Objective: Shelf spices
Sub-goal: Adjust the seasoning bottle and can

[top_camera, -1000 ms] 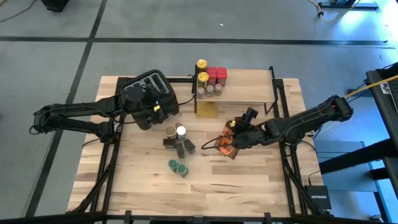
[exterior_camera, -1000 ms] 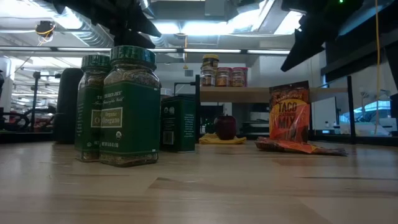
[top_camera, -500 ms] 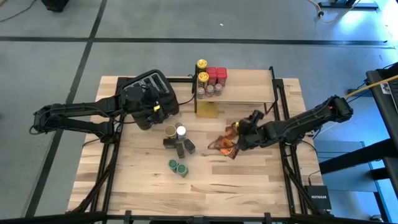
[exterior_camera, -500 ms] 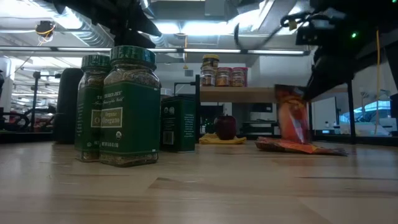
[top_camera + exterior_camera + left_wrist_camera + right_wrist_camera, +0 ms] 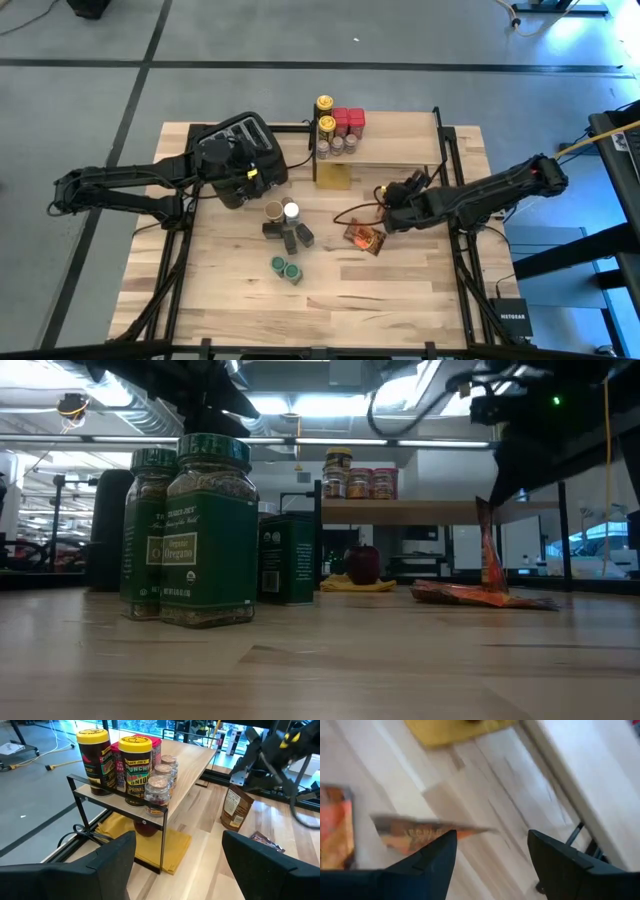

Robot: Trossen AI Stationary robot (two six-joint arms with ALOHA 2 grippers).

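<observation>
Right gripper (image 5: 388, 212) part open near orange-brown foil packet (image 5: 489, 546), packet upright and edge-on in front of the shelf (image 5: 400, 150). Second packet (image 5: 364, 238) flat on table below. Shelf's right half bare; jars (image 5: 335, 124) crowd its left end. Left gripper (image 5: 243, 178) spread wide over toaster (image 5: 240, 140).

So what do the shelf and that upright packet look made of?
The shelf: pale matte plank, likely wood, visible grain, on thin black legs, probably metal. The packet: thin orange printed film, seemingly foil or plastic; it stands edge-on and creased under the right end effector.
</observation>
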